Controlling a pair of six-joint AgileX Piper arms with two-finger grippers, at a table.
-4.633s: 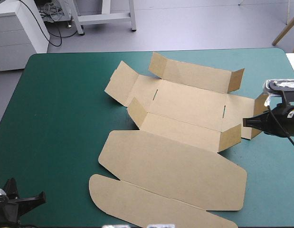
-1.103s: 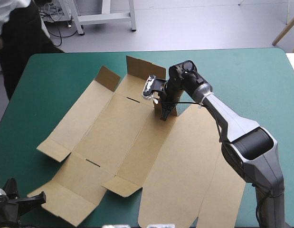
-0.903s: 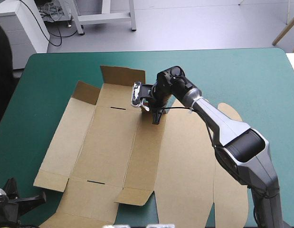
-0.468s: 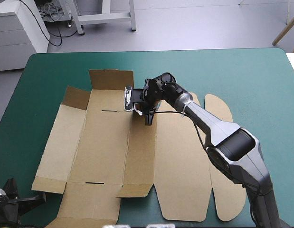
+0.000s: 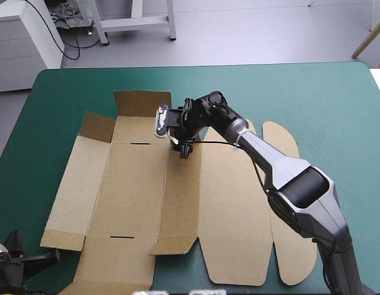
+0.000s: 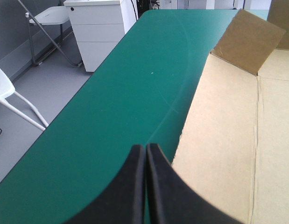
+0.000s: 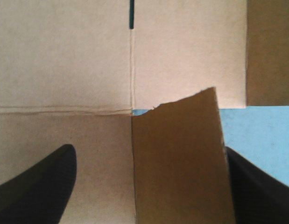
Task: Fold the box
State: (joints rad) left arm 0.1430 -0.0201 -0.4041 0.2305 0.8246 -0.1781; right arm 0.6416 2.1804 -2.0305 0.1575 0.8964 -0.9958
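Note:
The brown box [image 5: 140, 184] lies as a flat cut sheet on the teal-green cover, left of the middle. Its lid panel [image 5: 236, 209] spreads to the right. Two small flaps [image 5: 140, 101] stand raised at its far end. My right gripper [image 5: 185, 149] points down onto the sheet near that far end. In the right wrist view the right gripper [image 7: 149, 154] is open, and a short upturned flap [image 7: 181, 140] rises between its black fingers, over the box [image 7: 65, 70]. My left gripper [image 5: 53, 254] rests at the table's near left corner; the left gripper [image 6: 145, 148] is shut, beside the box edge [image 6: 228, 140].
Bare teal-green table [image 5: 337, 110] stretches to the right and far side of the sheet. A strip of cover [image 6: 125, 102] runs between the box and the table's left edge. A white drawer cabinet [image 5: 24, 37] stands beyond the far left corner.
The right arm came in from the table's right edge and swung the sheet round toward the left. Just before now the gripper shifted slightly farther left; the box barely moved.

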